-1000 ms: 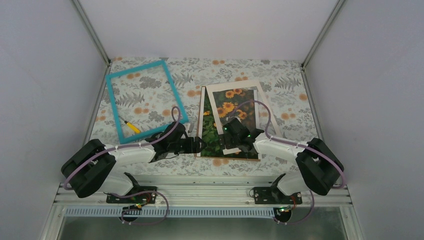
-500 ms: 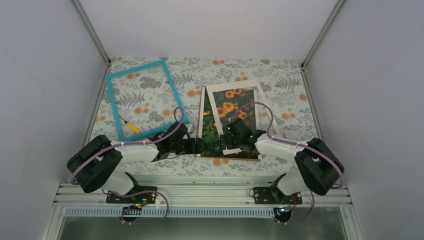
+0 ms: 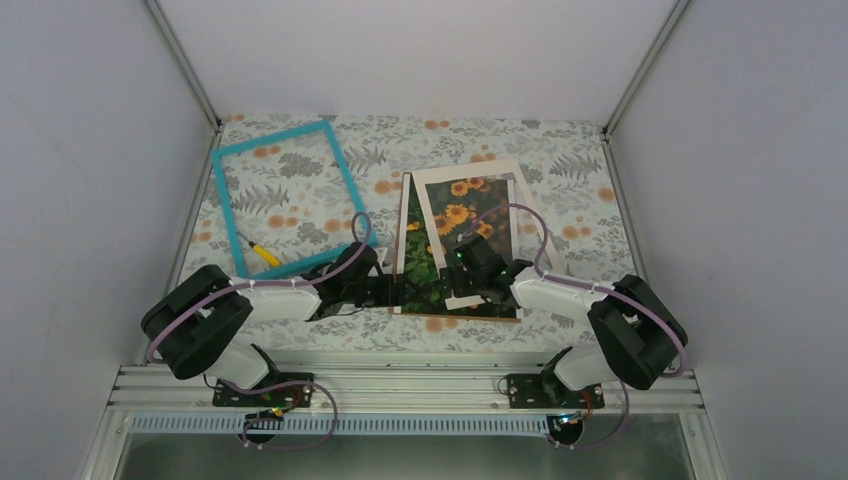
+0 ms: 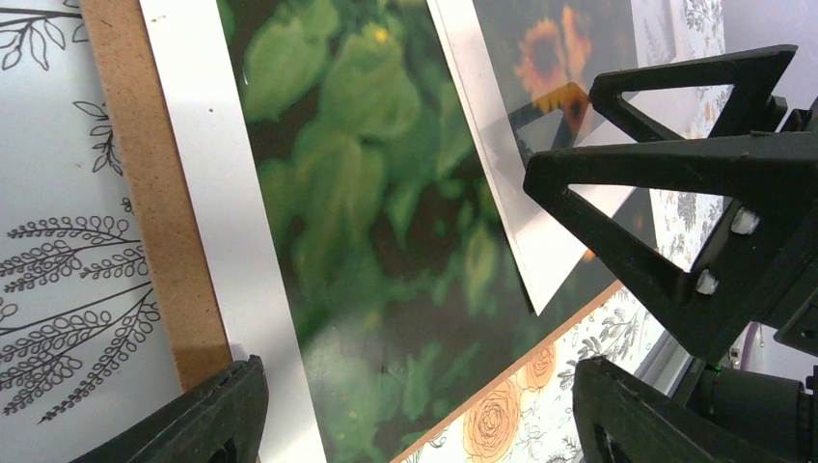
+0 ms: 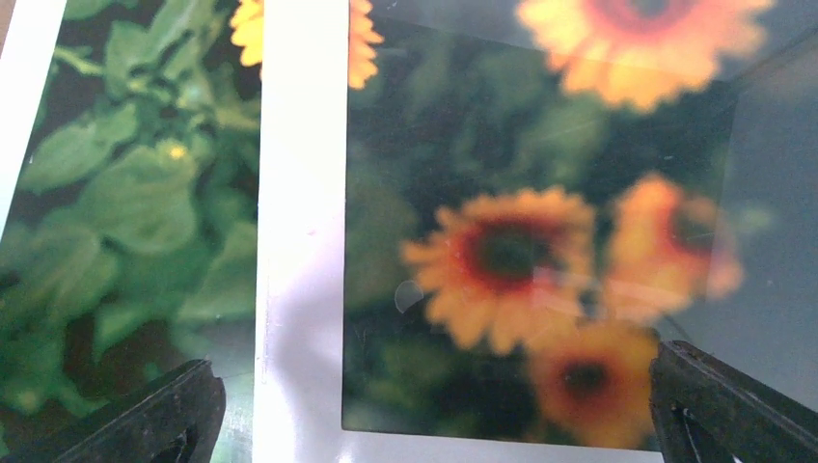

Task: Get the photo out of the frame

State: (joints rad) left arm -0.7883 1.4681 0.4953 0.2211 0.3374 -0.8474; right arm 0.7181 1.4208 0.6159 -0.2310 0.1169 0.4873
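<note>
The photo, sunflowers on dark green, lies flat at the table's centre on a brown backing board. A cream-white mat rests skewed on top of it. Empty and apart, the turquoise frame lies at the back left. My left gripper hovers open over the photo's near left corner, one finger at the board's edge. My right gripper stands open low over the mat's near left corner, with the sunflowers between its fingers.
A yellow-handled screwdriver lies inside the frame's near corner. The floral tablecloth covers the table, and grey walls close in on three sides. My right gripper's black fingers loom close in the left wrist view.
The left arm's elbow has swung to the right, toward the photo, while its gripper stays at the photo's near left corner. The right gripper has shifted slightly.
</note>
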